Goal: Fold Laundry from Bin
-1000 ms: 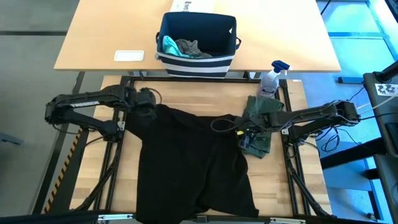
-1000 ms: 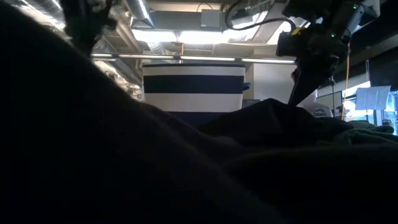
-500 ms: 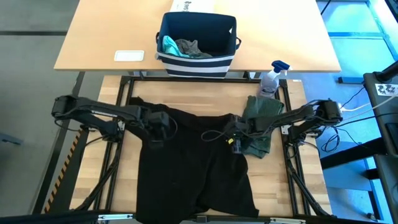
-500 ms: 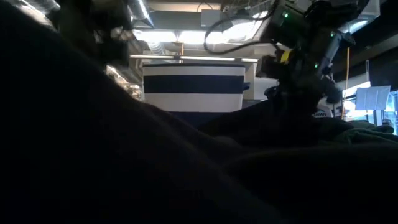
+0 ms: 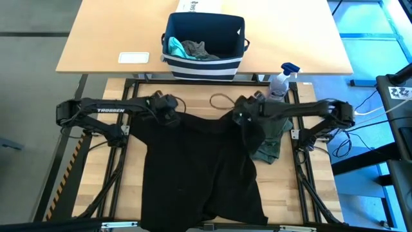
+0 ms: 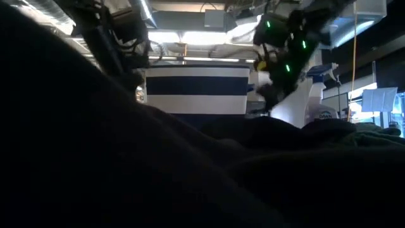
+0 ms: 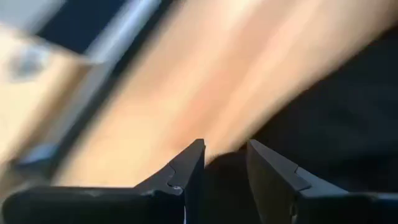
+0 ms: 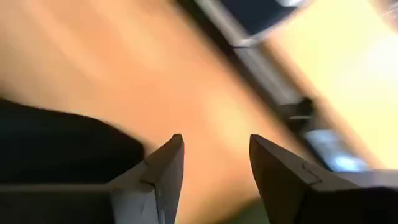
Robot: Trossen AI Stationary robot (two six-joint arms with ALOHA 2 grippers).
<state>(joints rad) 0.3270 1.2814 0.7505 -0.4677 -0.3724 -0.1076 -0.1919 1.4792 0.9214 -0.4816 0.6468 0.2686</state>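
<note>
Where the laundry lies: a black T-shirt [image 5: 199, 167] is spread over the wooden work table [image 5: 193, 96], running from between the two grippers down to the near edge.
Black T-shirt, far edge: it sits between the two grippers, with bare wood beyond it.
Olive-green piece [image 5: 275, 143]: crumpled on the table just right of the black T-shirt, whose right edge overlaps it.
Bin [image 5: 205, 38]: navy with white stripes at the base, standing on the pale table [image 5: 103, 38] beyond the work table.
Bin contents: a teal piece [image 5: 174, 46] against the left wall and a grey piece [image 5: 198, 49] beside it.
Left gripper [image 5: 168, 115]: reached in over the far left corner of the black T-shirt.
Left gripper, pincer: in the left wrist view its fingers [image 7: 189, 168] stand a little apart. Bare wood shows at the tips and black cloth lower in the gap. Whether any cloth is nipped cannot be told.
Right gripper [image 5: 242, 116]: over the far right part of the black T-shirt, near the olive-green piece.
Right gripper, pincer: in the right wrist view its fingers [image 8: 165, 165] stand apart with bare wood and a bit of olive-green cloth between them. The black cloth lies off to one side, and nothing is held.
Spray bottle [image 5: 281, 80]: upright at the far right corner of the work table.
Cable loop [image 5: 222, 100]: sticking out from the right gripper, above bare wood.
White card [image 5: 134, 57]: flat on the pale table, left of the bin.
White box [image 5: 199, 5]: behind the bin.
</note>
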